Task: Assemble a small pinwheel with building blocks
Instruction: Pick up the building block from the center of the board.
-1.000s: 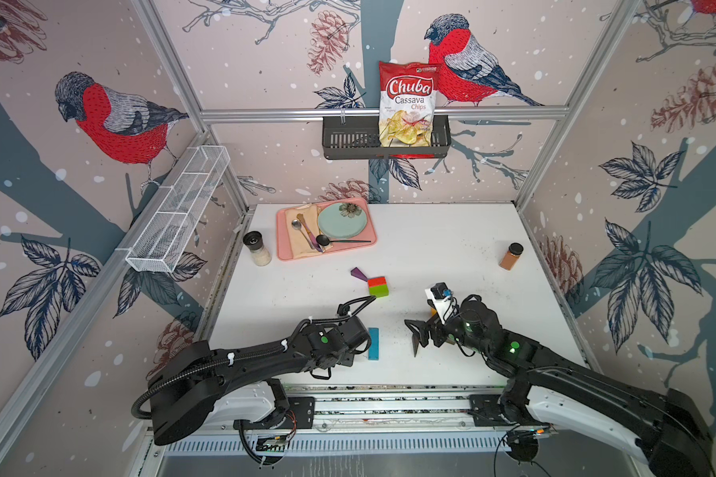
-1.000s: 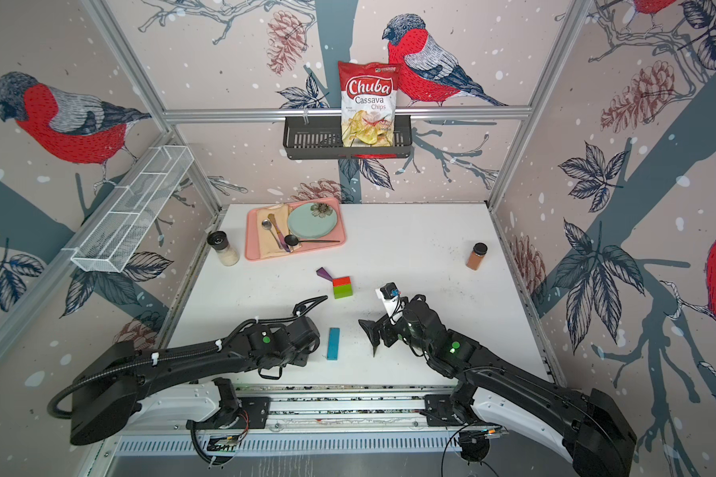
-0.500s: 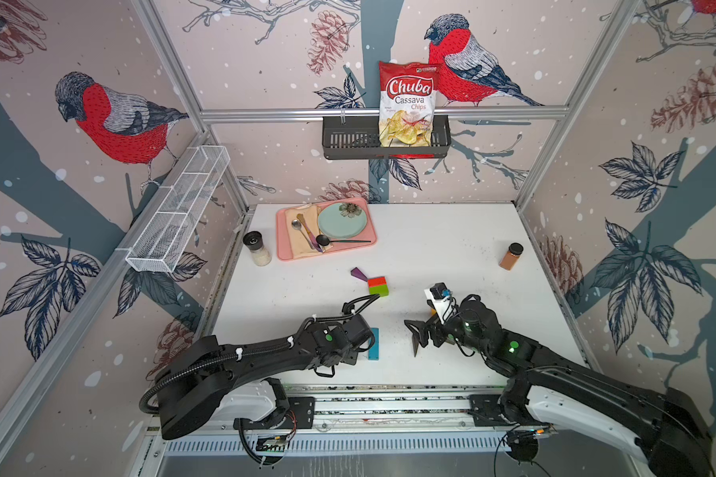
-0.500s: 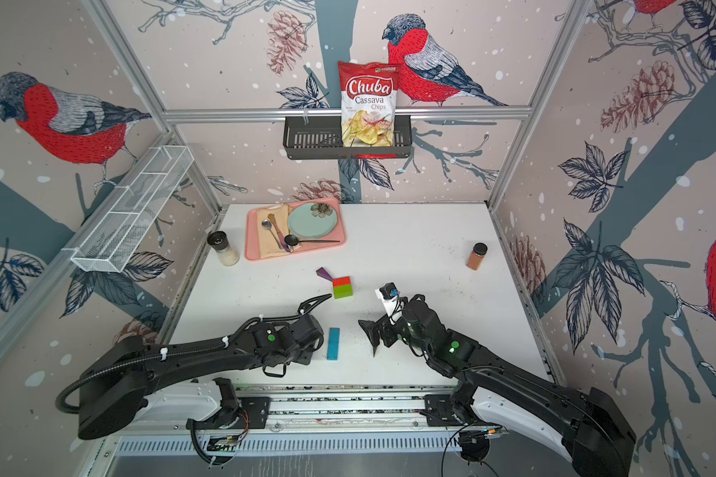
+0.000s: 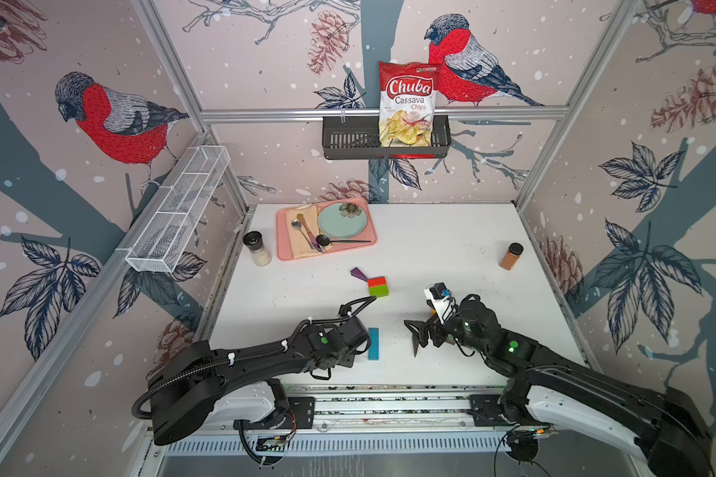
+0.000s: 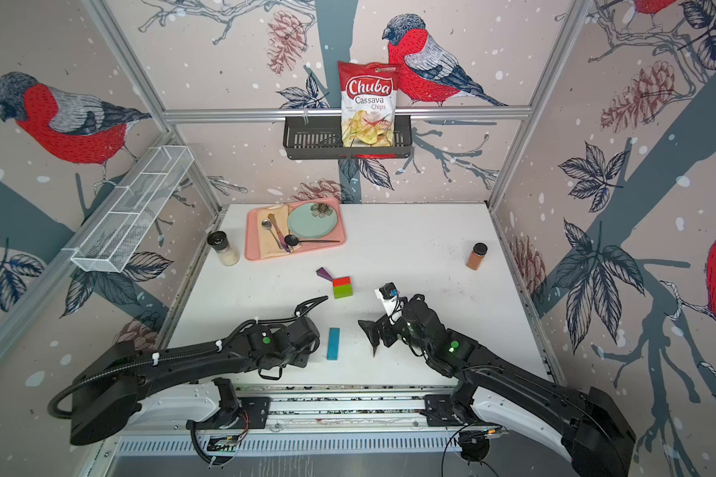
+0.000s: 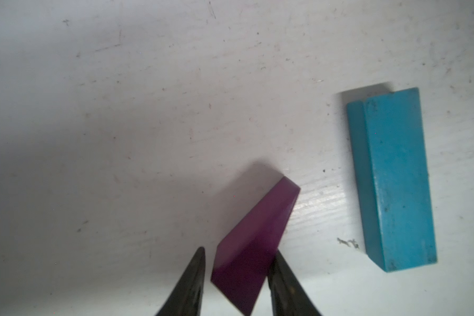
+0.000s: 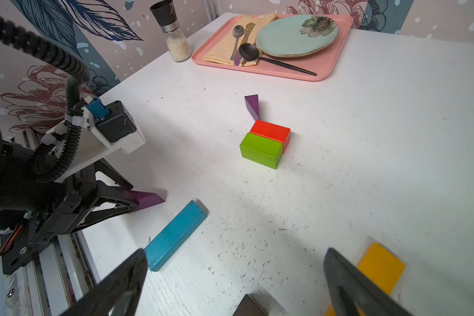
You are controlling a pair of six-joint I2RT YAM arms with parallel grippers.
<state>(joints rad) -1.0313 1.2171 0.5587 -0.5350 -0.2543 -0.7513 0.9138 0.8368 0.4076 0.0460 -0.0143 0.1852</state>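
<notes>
A red block and a green block sit joined mid-table, with one purple wedge at the red block's far corner. A blue bar lies nearer the front. Beside it my left gripper straddles a second purple wedge flat on the table. One finger touches it and the other stands a sliver off, so the gripper is open. My right gripper hangs wide open and empty, right of the blue bar. A yellow bar and a dark brown piece lie just under it.
A pink tray with a plate and cutlery stands at the back left, and a salt grinder is beside it. A brown spice jar is at the right edge. A black wall basket holds a chips bag.
My left gripper's jaws have narrowed round the purple wedge, and the arm is where it was. The right arm has stayed still and open.
</notes>
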